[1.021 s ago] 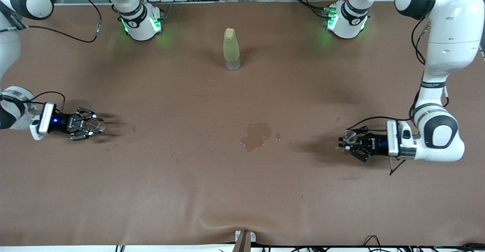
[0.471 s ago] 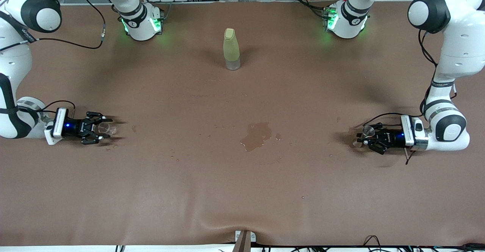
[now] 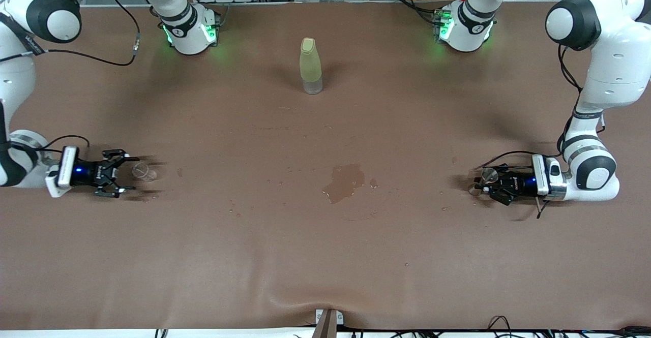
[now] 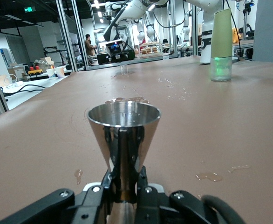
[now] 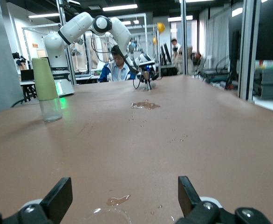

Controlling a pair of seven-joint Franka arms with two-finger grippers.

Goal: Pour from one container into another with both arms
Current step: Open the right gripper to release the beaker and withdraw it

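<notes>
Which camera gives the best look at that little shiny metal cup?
The left wrist view: the metal cup fills the middle, clamped in the left gripper. The front view shows it only as a tiny disc. The right wrist view shows it tiny and indistinct.

Counted on table: one glass cup (image 3: pixel 143 172), one steel cup (image 3: pixel 489 176), one bottle (image 3: pixel 310 65), one puddle (image 3: pixel 345 181).

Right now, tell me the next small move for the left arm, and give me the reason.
Probably open the left gripper and let go of the metal cup. It is shut on the cup's narrow stem, low at the table, toward the left arm's end. The right gripper is open, with the glass cup standing free on the table in front of its fingers, so pouring looks finished.
</notes>
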